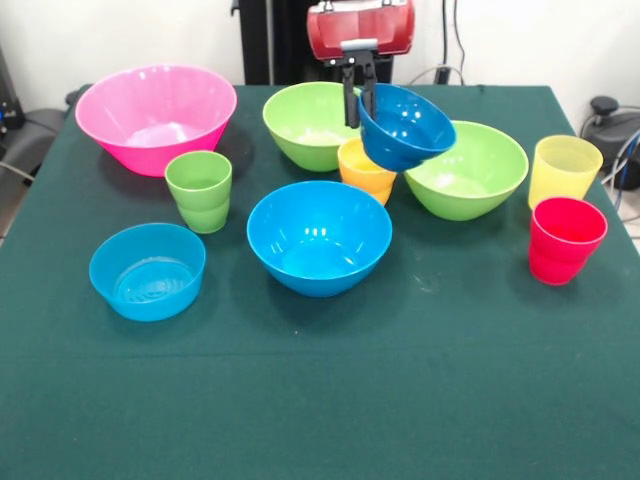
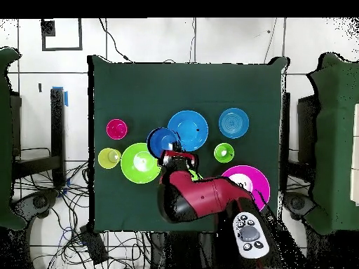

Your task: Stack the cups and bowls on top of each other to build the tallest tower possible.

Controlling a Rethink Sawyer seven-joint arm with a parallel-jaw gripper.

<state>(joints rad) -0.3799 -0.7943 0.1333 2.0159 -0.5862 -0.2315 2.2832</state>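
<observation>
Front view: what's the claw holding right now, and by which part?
The claw grips the small dark blue plastic bowl by its rim, tilted above the table.

Dark green tablecloth (image 1: 320, 400) covers table. White tiled floor (image 2: 231, 38) around it, black cable tangles (image 2: 49, 203) at one side (overhead view). Black square outline (image 2: 62, 35) marked on floor.

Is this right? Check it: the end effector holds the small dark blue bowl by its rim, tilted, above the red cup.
Not quite. The cup is wrong. In the front view the end effector grips the small dark blue bowl by its rim, tilted, above the orange-yellow cup, not the red one. The red cup stands apart, near the table's edge beside the pale yellow cup.
</observation>
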